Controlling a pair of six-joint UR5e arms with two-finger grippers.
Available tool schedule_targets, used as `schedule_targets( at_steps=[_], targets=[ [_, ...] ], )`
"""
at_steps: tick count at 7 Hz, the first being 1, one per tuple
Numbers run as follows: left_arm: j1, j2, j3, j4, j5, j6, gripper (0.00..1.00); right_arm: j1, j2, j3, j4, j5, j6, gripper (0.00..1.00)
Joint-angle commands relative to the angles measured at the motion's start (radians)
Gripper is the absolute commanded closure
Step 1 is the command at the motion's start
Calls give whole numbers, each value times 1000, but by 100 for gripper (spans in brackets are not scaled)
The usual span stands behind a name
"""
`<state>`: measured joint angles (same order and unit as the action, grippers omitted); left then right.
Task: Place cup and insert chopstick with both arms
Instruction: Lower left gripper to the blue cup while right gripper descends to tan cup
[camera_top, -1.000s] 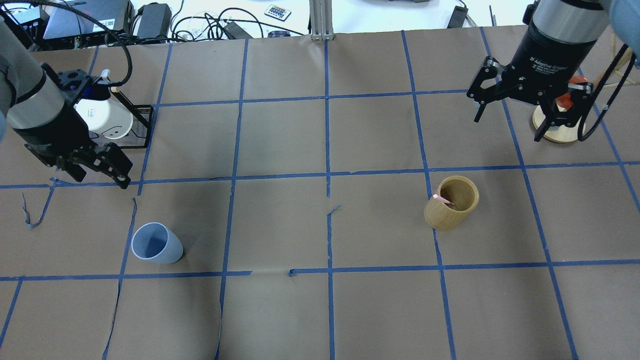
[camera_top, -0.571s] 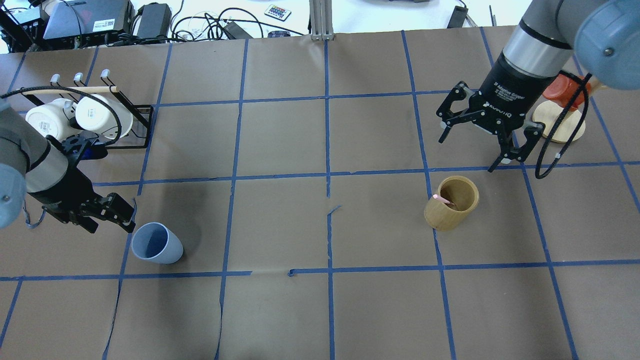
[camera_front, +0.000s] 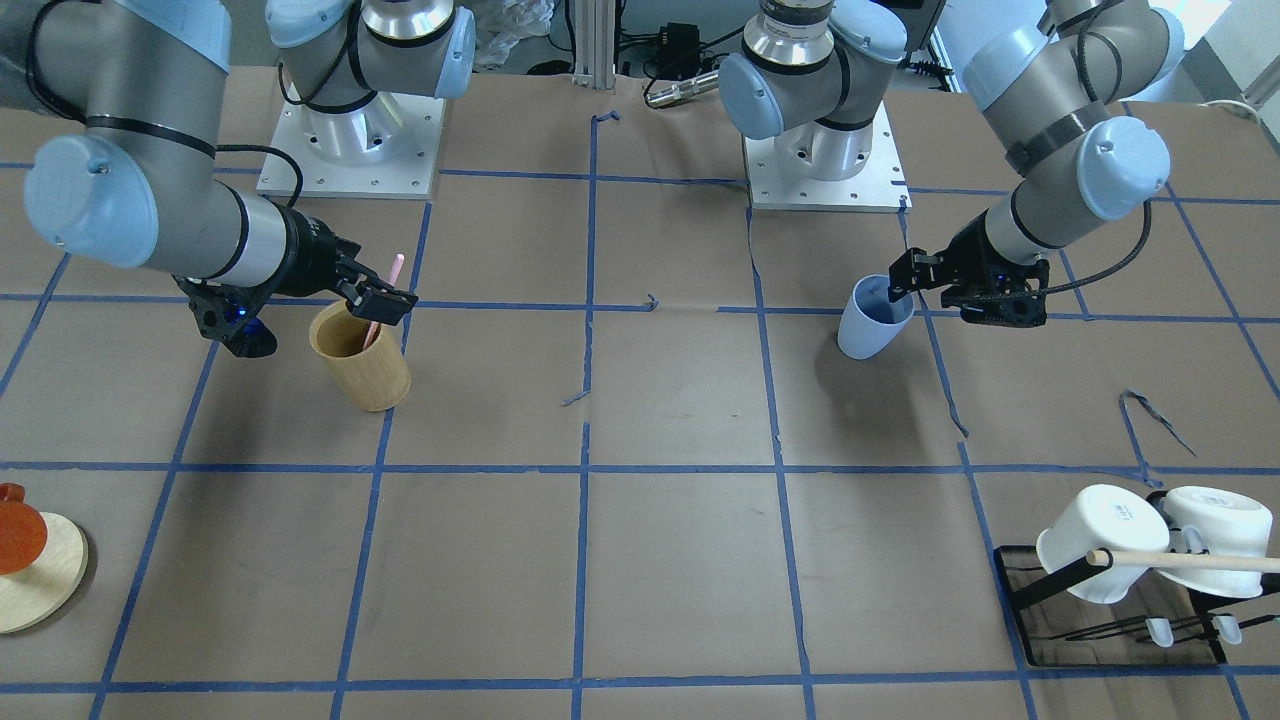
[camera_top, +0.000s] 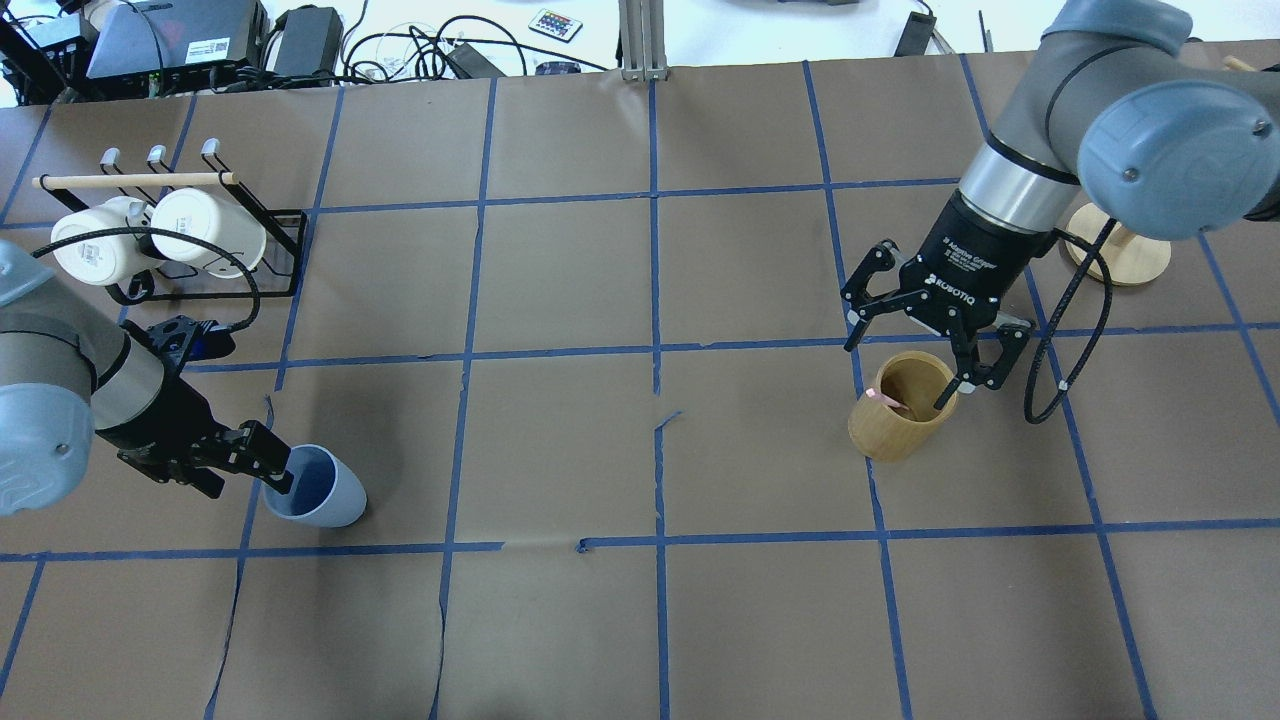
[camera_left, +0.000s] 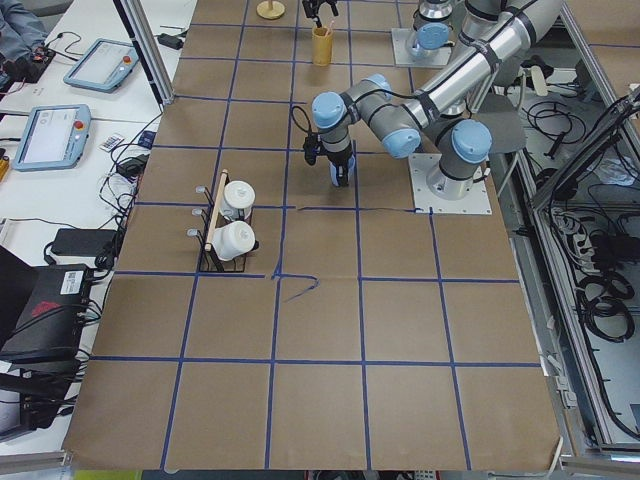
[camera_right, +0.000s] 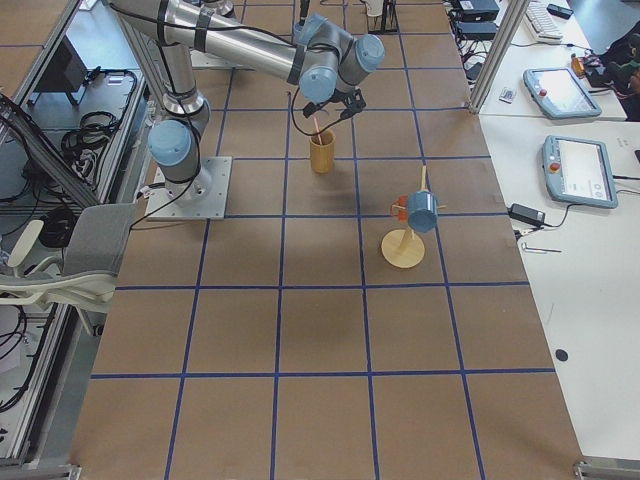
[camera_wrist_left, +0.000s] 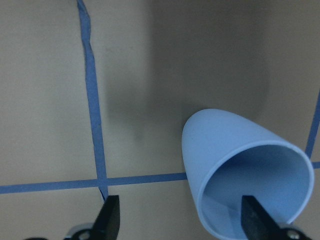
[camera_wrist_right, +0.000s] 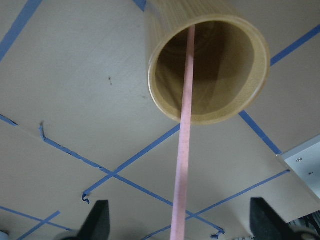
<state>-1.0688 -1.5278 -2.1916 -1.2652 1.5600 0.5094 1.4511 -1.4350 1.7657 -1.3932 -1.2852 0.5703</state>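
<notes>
The light blue cup (camera_top: 325, 492) stands upright at the table's left; it also shows in the front view (camera_front: 868, 325). My left gripper (camera_top: 240, 472) is open at its rim. In the left wrist view (camera_wrist_left: 182, 222) one finger (camera_wrist_left: 254, 220) stands over the cup's mouth (camera_wrist_left: 235, 150) and the other outside it. The pink chopstick (camera_top: 885, 398) leans inside the tan wooden cup (camera_top: 895, 415). My right gripper (camera_top: 895, 375) is open just above that cup. In the right wrist view the chopstick (camera_wrist_right: 183, 150) runs up between the open fingers (camera_wrist_right: 97, 220), untouched.
A black rack (camera_top: 285, 250) with two white mugs (camera_top: 205, 232) and a wooden rod (camera_top: 130, 180) stands at the far left. A round wooden stand (camera_top: 1125, 262) sits at the far right, at the far left in the front view (camera_front: 45, 580). Blue tape lines grid the brown paper.
My left gripper has moved from beside the mug rack toward me, to the blue cup's rim. My right gripper has moved from the wooden stand to just over the tan cup. Both stayed open.
</notes>
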Motion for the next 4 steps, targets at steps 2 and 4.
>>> schedule_targets(
  at_steps=[2, 4],
  targets=[
    [-5, -25, -16, 1, -6, -5, 100, 0, 18, 23, 2, 14, 11, 34],
    [-16, -9, -5, 0, -5, -24, 100, -2, 18, 23, 5, 14, 57, 72]
  ],
)
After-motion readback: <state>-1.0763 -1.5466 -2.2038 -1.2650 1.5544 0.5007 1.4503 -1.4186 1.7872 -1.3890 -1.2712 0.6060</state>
